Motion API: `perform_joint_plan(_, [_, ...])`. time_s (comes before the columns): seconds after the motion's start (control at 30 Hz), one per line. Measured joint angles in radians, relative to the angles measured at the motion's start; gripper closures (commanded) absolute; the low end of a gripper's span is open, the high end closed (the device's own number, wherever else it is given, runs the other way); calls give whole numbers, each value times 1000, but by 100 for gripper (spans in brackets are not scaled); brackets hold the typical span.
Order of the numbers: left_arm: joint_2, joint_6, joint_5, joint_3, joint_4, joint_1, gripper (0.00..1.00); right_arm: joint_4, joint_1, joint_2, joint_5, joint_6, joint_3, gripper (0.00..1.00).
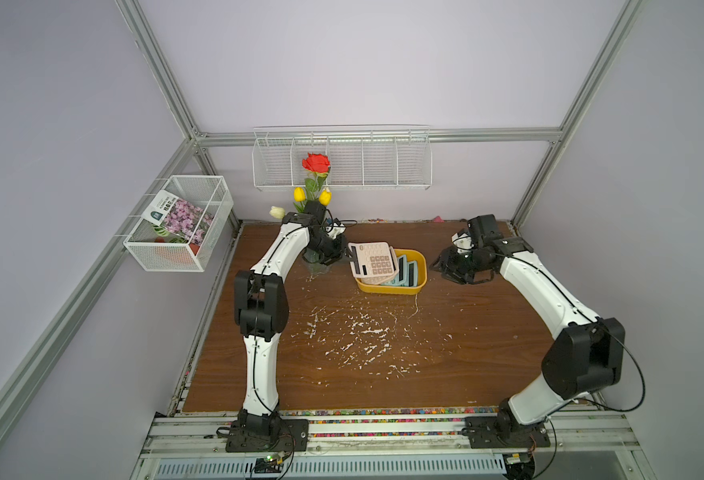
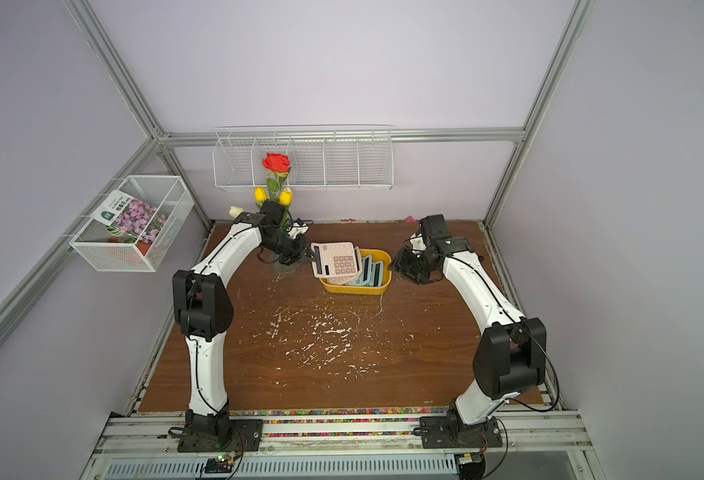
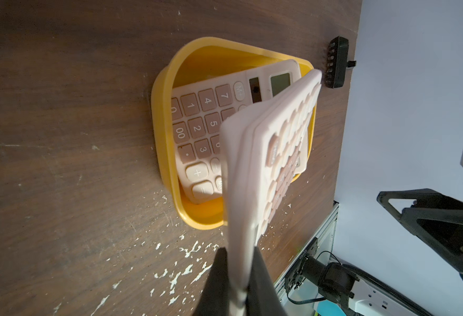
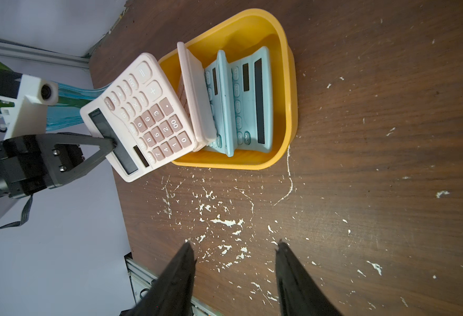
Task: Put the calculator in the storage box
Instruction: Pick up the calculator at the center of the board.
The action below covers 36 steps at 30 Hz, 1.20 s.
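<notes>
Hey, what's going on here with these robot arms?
The left pincer is shut on a pale pink plastic calculator, gripping its display end and holding it tilted over the shallow yellow plastic tub. Another pink calculator and two light-blue calculators already stand inside. The right pincer hangs open above the wooden table beside the tub, holding nothing.

A red rose [image 1: 316, 163] and yellow tulips [image 1: 299, 194] stand at the far edge of the table [image 1: 466, 353]. A mesh basket [image 1: 167, 259] holds a packet [image 1: 184, 218].

Likely a lab: aluminium-frame enclosure [image 1: 487, 134].
</notes>
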Motion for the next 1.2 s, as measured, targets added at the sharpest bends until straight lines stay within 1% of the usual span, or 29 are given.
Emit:
perform_joint_plan(0.13, [2,-2,11,-1,5,1,83,0,0,0,0,0,-10,49])
perform_joint_plan(0.27, [4,-2,24,-5,13,4,82,0,0,0,0,0,-10,49])
perform_joint_plan(0.5, [16,-2,32,-12,13,11,85,3,-1,0,0,0,-15,49])
perform_joint_plan(0.73, [28,-1,40,-53,11,18,85,23,-3,3,0,5,-42,49])
perform_joint_plan(1.0, [33,-17,50,-58,29,19,86,53,-4,21,-5,23,-43,49])
perform_joint_plan(1.2, [33,-17,53,-66,42,19,85,90,-5,60,-5,39,-59,51])
